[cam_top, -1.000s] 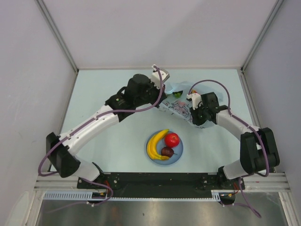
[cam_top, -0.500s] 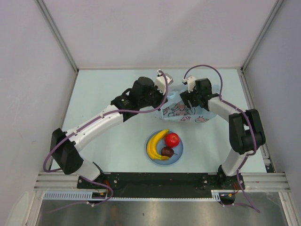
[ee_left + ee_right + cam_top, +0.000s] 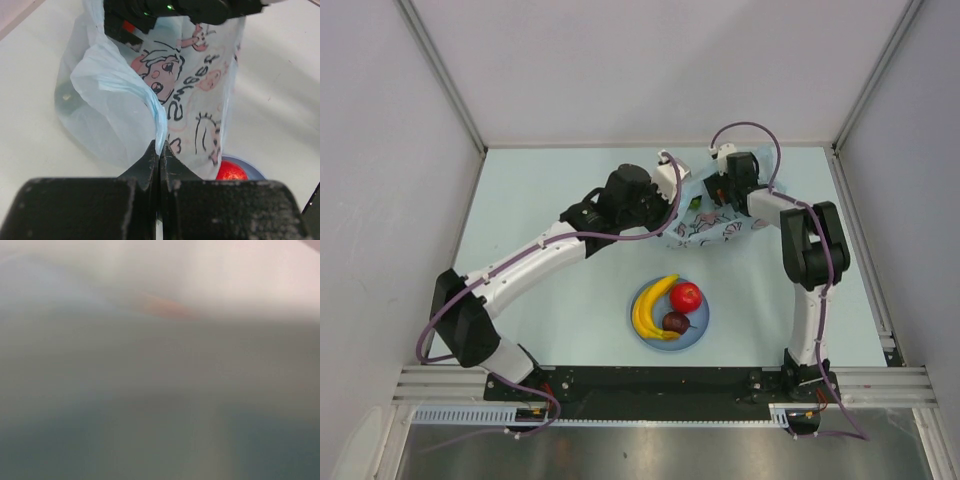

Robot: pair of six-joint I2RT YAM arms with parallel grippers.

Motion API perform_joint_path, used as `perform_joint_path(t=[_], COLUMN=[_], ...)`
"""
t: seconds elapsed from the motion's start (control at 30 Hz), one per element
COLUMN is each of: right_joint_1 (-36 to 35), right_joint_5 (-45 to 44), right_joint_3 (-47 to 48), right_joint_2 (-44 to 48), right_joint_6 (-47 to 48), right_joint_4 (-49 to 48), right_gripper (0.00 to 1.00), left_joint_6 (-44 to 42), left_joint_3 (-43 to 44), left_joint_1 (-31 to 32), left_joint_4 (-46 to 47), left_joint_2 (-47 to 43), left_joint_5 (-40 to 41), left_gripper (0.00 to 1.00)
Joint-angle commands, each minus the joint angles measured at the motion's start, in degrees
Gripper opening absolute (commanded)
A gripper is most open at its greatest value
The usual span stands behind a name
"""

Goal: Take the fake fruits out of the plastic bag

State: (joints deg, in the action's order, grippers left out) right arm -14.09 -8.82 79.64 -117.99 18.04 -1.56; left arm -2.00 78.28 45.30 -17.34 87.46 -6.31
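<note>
The light-blue plastic bag lies at the back of the table, printed side up. My left gripper is shut on the bag's thin edge and holds its mouth up. My right gripper is at the bag's mouth, its black body over the opening; I can't make out how its jaws stand. The right wrist view is only a grey blur. A green fruit shows at the mouth. A yellow banana, a red fruit and a dark purple fruit lie on the blue plate.
The plate sits in the middle of the table, in front of the bag. Grey walls close in the table on the left, back and right. Both arms' purple cables loop over the bag area.
My right arm has swung toward the back of the table, still at the bag. The left gripper has shifted slightly down, still holding the bag's edge. The bag has been drawn toward the back and is held open.
</note>
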Motion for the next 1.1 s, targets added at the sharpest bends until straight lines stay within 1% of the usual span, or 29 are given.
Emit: perform_joint_path(t=[0.0,0.03,0.1,0.13,0.17,0.23,0.27,0.33,0.37,0.43,0.47,0.5,0.53,0.57,0.63,0.73,0.8,0.87,0.9,0.93,0.97,1.03,1.07], right_joint_1=[2.74,3.44,4.33,5.2,5.56,6.61,6.79,7.58,7.76,8.02,8.11,8.02,8.02,7.94,7.76,7.15,6.18,4.87,3.12,2.4,1.7,0.82,0.9], right_joint_5=[-4.45,-4.19,0.01,1.94,6.05,9.85,12.66,14.87,17.15,20.06,22.33,23.22,25.15,25.78,27.18,27.54,27.19,26.75,26.84,27.36,27.45,28.67,29.64], right_joint_3=[8.85,11.13,17.37,18.96,20.8,21.7,21.27,19.95,17.68,13.99,11.97,8.03,6.77,5.37,2.73,-0.17,-2.89,-9.99,-13.33,-19.98,-22.57,-25.57,-25.41], right_joint_2=[-6.18,-9.24,-12.07,-13.56,-14.1,-13.76,-13.14,-9.82,-8.41,-4.28,0.52,2.75,4.77,8.88,12.51,17.96,21.82,24.9,28.4,30.52,32.37,36.84,38.09], right_joint_6=[-0.99,-1.78,-1.96,-1.96,-1.96,-1.96,-2.05,-2.48,-3.01,-3.1,-3.01,-3.01,-3.01,-3.54,-4.24,-5.3,-5.74,-6.26,-6.44,-6.96,-7.49,-9.85,-10.04], right_joint_4=[-6.52,-6.18,-3.64,-2.93,-2.22,-1.52,-0.73,0.41,1.29,1.3,2.95,3.49,4.28,6.38,9.02,14.91,18.51,20.8,20.9,20.55,19.33,19.05,19.05], right_gripper=[0.95,0.95,0.82,0.74,0.61,0.51,0.41,0.35,0.31,0.27,0.26,0.25,0.22,0.21,0.18,0.15,0.15,0.15,0.14,0.08,0.07,0.08,0.09], left_joint_6=[-1.78,-1.87,-2.04,-2.65,-2.92,-4.06,-4.33,-4.85,-4.86,-4.68,-4.51,-3.81,-3.54,-3.1,-2.13,-1.43,-1.86,-2.57,-3.18,-3.53,-3.89,-4.85,-5.29], left_joint_3=[1.44,1.44,1.79,2.05,2.75,3.54,4.07,4.86,4.86,4.95,4.95,4.86,4.6,4.43,3.64,1.89,0.39,-2.51,-3.48,-5.4,-6.12,-7.43,-7.79], left_joint_1=[0.23,0.23,0.32,0.4,0.67,0.93,1.28,1.46,1.55,1.55,1.46,1.37,1.46,1.46,1.37,1.37,1.37,1.37,1.37,1.37,1.28,1.28,1.2], left_joint_4=[-0.76,-0.94,-1.38,-1.38,-1.64,-1.64,-1.38,-1.11,-0.94,-0.33,-0.15,0.11,0.55,0.82,1.52,1.87,2.31,2.92,3.02,3.37,3.46,3.28,3.28], left_joint_2=[0.52,0.87,1.92,2.36,3.32,4.2,4.91,5.44,5.7,5.97,5.97,6.05,6.06,6.14,5.71,4.22,2.9,0.36,-0.53,-1.32,-2.72,-3.78,-4.48], left_joint_5=[-1.95,-1.96,-2.04,-2.13,-1.87,-0.65,-0.2,1.02,1.21,2.25,2.7,3.14,3.58,3.76,3.67,3.41,3.58,4.19,4.98,5.34,5.6,5.78,5.78], left_gripper=[0.0,0.0,0.0,0.0,0.0,0.0,0.0,0.0,0.0,0.0,0.0,0.0,0.0,0.0,0.0,0.0,0.0,0.0,0.0,0.0,0.0,0.0,0.0])
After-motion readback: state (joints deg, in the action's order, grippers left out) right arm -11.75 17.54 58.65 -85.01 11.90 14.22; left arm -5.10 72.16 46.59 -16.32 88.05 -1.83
